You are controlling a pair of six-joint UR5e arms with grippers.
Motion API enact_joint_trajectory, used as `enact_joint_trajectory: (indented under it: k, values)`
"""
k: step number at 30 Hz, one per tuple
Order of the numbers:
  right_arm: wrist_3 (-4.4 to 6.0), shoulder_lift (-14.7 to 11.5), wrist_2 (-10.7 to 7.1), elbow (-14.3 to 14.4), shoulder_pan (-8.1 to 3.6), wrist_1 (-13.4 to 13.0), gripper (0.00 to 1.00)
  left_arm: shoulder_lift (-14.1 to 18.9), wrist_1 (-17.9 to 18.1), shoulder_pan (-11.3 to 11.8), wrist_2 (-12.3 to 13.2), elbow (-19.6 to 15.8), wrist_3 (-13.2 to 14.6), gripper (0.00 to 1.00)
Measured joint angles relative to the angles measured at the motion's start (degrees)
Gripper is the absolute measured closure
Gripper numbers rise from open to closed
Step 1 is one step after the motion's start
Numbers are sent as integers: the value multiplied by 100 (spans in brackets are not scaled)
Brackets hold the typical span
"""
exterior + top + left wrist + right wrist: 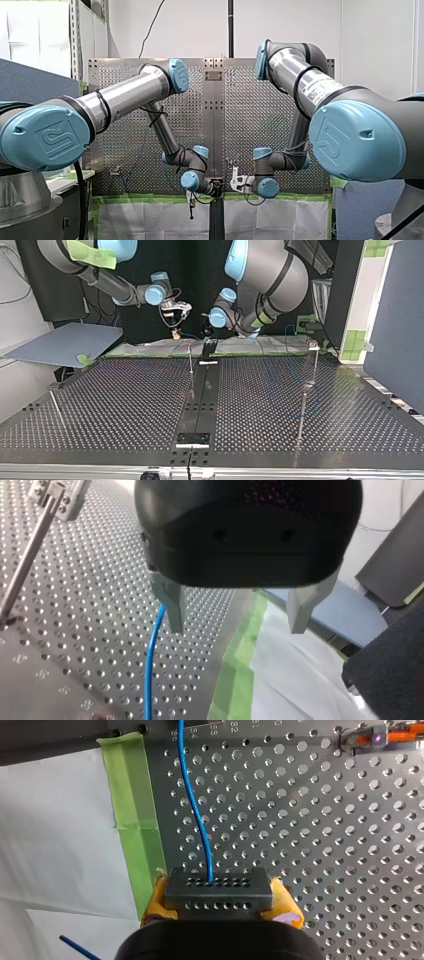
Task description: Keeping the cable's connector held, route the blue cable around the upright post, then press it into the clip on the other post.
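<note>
Our right gripper (222,897) clamps the connector (218,887) | cable (196,815) exits it | our left gripper (237,615) spread wide, cable just beside it

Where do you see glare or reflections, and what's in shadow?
Top view: the table gleams and mirrors the middle post. Left wrist view: my left tool's black body sits in shadow. Right wrist view: the table's holes glint around the blue cable and connector.
</note>
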Motion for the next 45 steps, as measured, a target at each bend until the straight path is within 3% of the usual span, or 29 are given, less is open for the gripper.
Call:
enact_joint_trajectory:
  k: [6,20,27,41,45]
  values:
    - [-81,0,-288,-39,-102,211,100,0,-229,-41,-290,-1,-223,0]
    - [-139,-1,-918,-63,-165,321,100,-1,-197,-248,-986,0,73,0]
    - [-201,-1,-950,-82,-173,376,100,-1,-256,-285,-1268,0,334,0]
    - [-206,0,-912,-96,-186,382,100,-1,-212,-339,-1932,0,871,0]
    - [-279,0,-857,-96,-189,439,100,-1,-182,-343,-2113,0,1003,0]
